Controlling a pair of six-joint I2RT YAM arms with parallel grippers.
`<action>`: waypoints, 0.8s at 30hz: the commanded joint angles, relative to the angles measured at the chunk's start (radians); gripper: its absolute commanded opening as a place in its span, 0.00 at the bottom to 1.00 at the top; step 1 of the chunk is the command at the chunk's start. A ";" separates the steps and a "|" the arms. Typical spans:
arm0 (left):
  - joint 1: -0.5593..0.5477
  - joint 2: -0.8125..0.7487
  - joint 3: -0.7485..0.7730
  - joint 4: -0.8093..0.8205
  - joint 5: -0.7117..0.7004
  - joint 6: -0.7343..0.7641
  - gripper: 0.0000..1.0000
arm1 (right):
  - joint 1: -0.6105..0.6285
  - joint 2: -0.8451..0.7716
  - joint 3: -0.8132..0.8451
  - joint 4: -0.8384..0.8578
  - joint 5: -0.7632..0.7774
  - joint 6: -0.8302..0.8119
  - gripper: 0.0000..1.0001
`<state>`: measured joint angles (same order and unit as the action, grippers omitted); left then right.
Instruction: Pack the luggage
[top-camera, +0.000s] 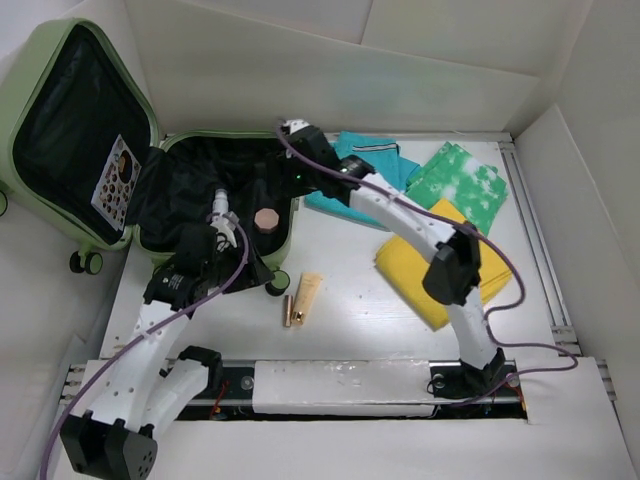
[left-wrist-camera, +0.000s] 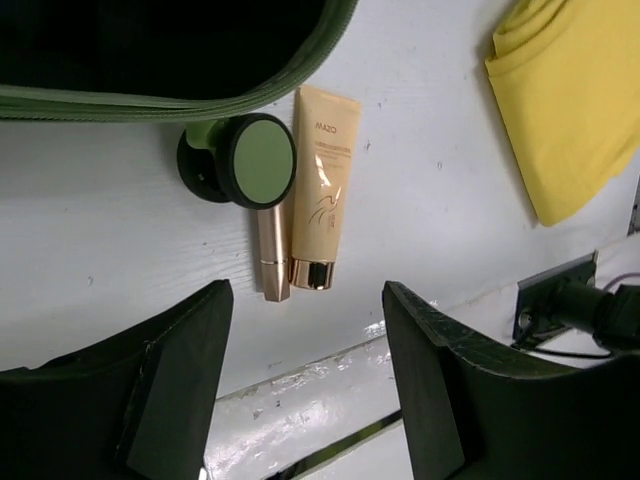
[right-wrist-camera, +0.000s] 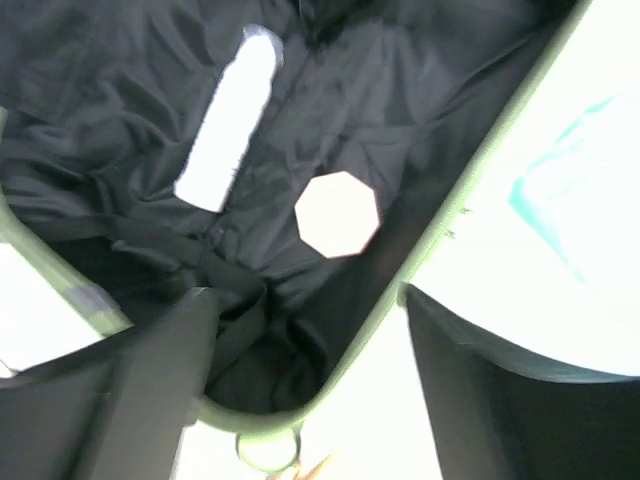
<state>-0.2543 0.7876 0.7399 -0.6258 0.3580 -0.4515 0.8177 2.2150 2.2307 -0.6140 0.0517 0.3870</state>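
The luggage (top-camera: 290, 240) lies open at the left, its lid (top-camera: 30, 120) raised against the wall. On its black lining rest a white tube (top-camera: 222, 208) and a round pink compact (top-camera: 265, 218). My right gripper (top-camera: 298, 150) hangs open and empty over the luggage's right rim (right-wrist-camera: 440, 230), with the compact (right-wrist-camera: 337, 213) and white tube (right-wrist-camera: 228, 120) below it. My left gripper (top-camera: 248, 265) is open and empty near the front right wheel (left-wrist-camera: 250, 160). A beige tube (left-wrist-camera: 325, 200) and a rose-gold lipstick (left-wrist-camera: 272, 255) lie on the table just beyond its fingers (left-wrist-camera: 190, 350).
A teal shirt (top-camera: 365, 165), a green-and-white cloth (top-camera: 462, 185) and a folded yellow cloth (top-camera: 440, 262) lie on the table's right half. A sticker card (top-camera: 118, 180) sits in the lid. White walls enclose the table, and a metal rail (top-camera: 350, 385) runs along its near edge.
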 joint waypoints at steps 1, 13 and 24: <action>-0.003 0.039 -0.004 0.051 0.102 0.071 0.58 | -0.035 -0.223 -0.078 0.066 0.055 -0.022 0.75; -0.349 0.342 0.338 0.095 -0.161 0.027 0.60 | -0.048 -0.881 -0.874 0.057 0.131 -0.059 0.25; -0.724 0.341 0.205 0.000 -0.441 -0.323 0.59 | -0.048 -1.188 -1.135 -0.018 0.191 -0.034 0.32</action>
<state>-0.9478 1.1507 1.0157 -0.5579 0.0048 -0.6380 0.7612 1.0897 1.1423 -0.6296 0.2260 0.3466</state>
